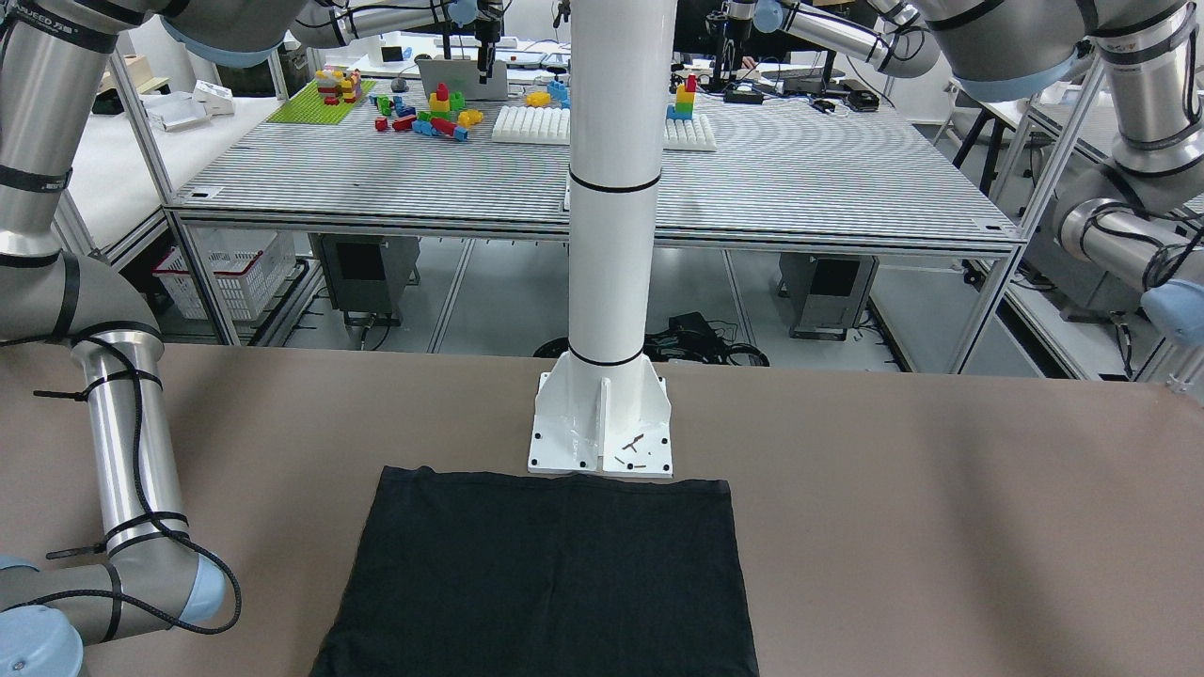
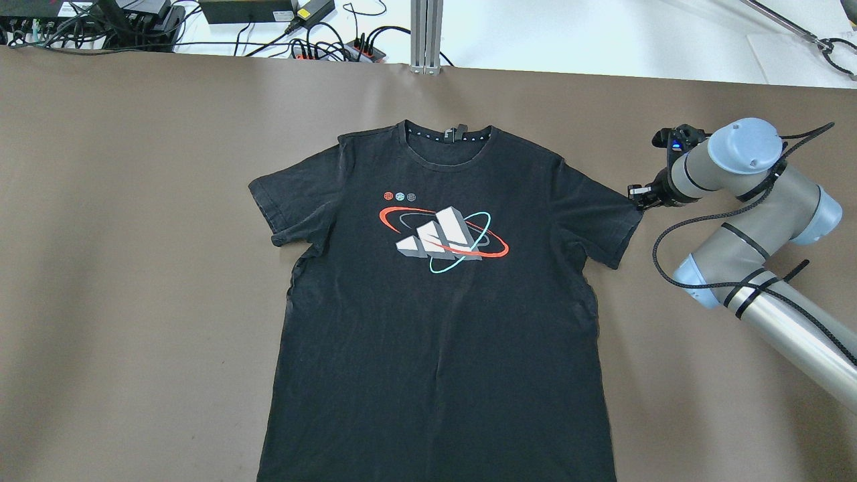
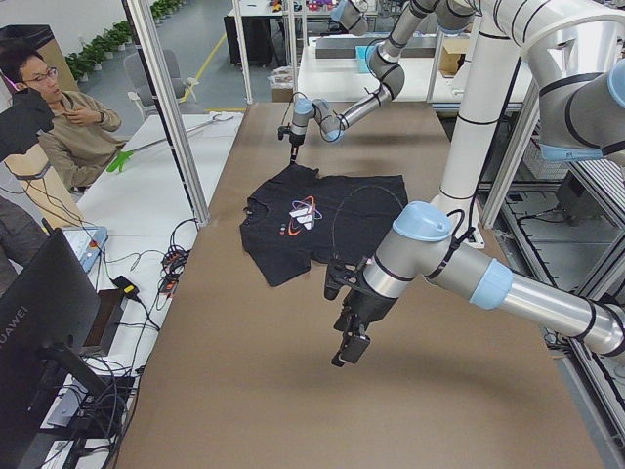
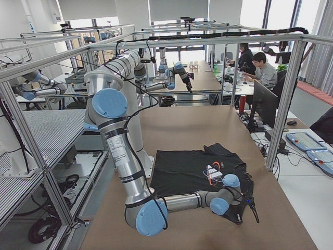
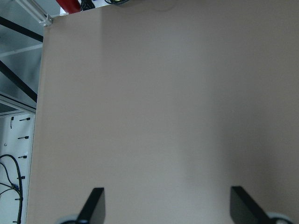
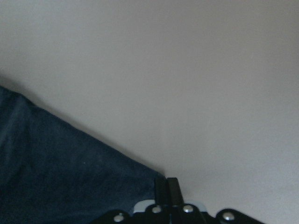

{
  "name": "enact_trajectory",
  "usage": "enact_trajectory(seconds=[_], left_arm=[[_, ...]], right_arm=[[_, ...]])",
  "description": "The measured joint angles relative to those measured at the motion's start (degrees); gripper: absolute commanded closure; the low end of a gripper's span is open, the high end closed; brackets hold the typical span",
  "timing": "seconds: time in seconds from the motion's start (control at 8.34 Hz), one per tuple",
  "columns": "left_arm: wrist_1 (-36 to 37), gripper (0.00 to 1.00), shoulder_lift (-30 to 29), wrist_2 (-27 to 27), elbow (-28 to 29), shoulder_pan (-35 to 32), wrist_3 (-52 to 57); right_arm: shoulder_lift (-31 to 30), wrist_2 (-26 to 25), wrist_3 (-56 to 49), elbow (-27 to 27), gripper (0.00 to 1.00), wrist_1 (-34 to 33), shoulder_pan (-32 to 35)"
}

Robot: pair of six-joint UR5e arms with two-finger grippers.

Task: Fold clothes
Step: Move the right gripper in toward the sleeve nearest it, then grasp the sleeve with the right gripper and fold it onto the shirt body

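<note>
A black T-shirt (image 2: pixel 435 335) with a white, red and teal chest logo lies flat, face up, on the brown table (image 2: pixel 134 268). Its collar points to the table's far edge. Its lower part shows in the front-facing view (image 1: pixel 546 574). My right gripper (image 2: pixel 636 195) is at the outer corner of the sleeve on the overhead view's right. In the right wrist view its fingertips (image 6: pixel 167 189) are closing at the corner of the dark fabric (image 6: pixel 60 177). My left gripper (image 5: pixel 168 207) is open over bare table, apart from the shirt; the exterior left view shows it (image 3: pixel 347 342) short of the shirt.
The white pole's base (image 1: pixel 602 432) stands right at the shirt's hem. Cables and power strips (image 2: pixel 321 40) and an aluminium post (image 2: pixel 426 33) lie past the table's far edge. A seated person (image 3: pixel 59 107) is beside the table. The right forearm (image 2: pixel 790 321) lies over the table's right part.
</note>
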Motion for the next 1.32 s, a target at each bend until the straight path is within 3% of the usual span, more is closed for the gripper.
enact_trajectory(seconds=[0.36, 0.84, 1.32], left_arm=[[-0.02, 0.06, -0.04, -0.07, -0.06, 0.08, -0.21], [0.04, 0.06, 0.01, -0.09, -0.03, 0.41, -0.28], [0.06, 0.06, 0.04, -0.09, 0.0, 0.71, -0.32]], right_arm=[[-0.35, 3.11, -0.78, 1.57, 1.0, -0.15, 1.85], [-5.1, 7.32, -1.16, 9.69, 1.0, -0.47, 3.16], [-4.44, 8.42, 0.82, 11.59, 1.0, -1.74, 2.7]])
